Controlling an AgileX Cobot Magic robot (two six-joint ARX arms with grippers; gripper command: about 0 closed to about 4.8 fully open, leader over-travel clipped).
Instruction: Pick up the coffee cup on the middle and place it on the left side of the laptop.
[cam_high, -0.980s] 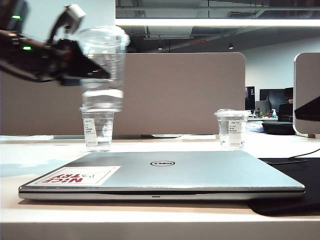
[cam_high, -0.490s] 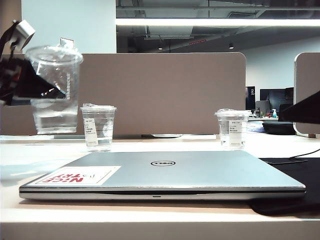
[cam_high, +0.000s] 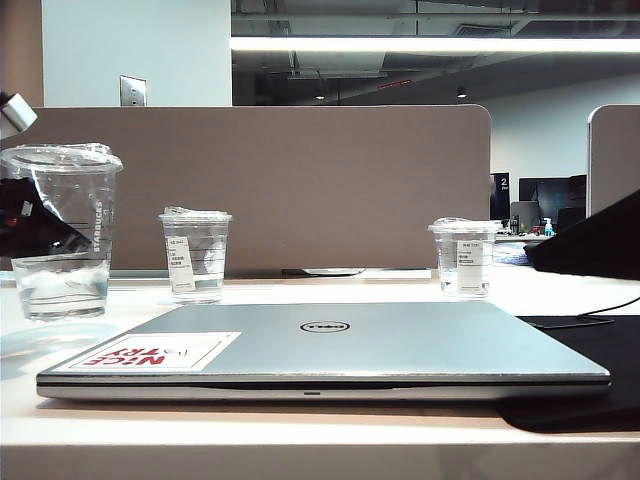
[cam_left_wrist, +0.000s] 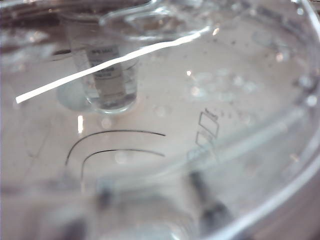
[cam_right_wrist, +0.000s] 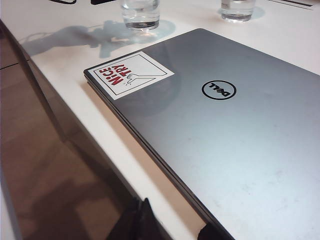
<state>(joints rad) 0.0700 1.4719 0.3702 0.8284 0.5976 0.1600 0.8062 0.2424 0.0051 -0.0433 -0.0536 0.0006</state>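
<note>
The left end effector (cam_high: 25, 228) sits at the far left edge of the exterior view, its dark fingers clamped around the coffee cup (cam_high: 62, 230). The cup is upright, holding a little water at the bottom, with its clear lid on and vertical lettering down its side. Its base is at or just above the white table (cam_high: 300, 290), to the left of the laptop (cam_high: 330, 350) and apart from it. In the left wrist view the cup's clear lid (cam_left_wrist: 210, 130) fills nearly the whole picture, and one shorter labelled cup (cam_left_wrist: 105, 75) shows through it.

The right end effector (cam_right_wrist: 165, 227) appears only as dark fingertips at the edge of the right wrist view, hanging off the laptop's near corner; whether it is wide or narrow I cannot tell. In the exterior view a dark part of the right arm (cam_high: 590, 245) reaches in from the right edge.

The laptop lies closed and flat on the table, bearing the "NICE TRY" sticker (cam_high: 150, 352). Behind it stand two shorter cups with white labels, one on the left (cam_high: 195, 255) near the held cup, one on the right (cam_high: 463, 257).
</note>
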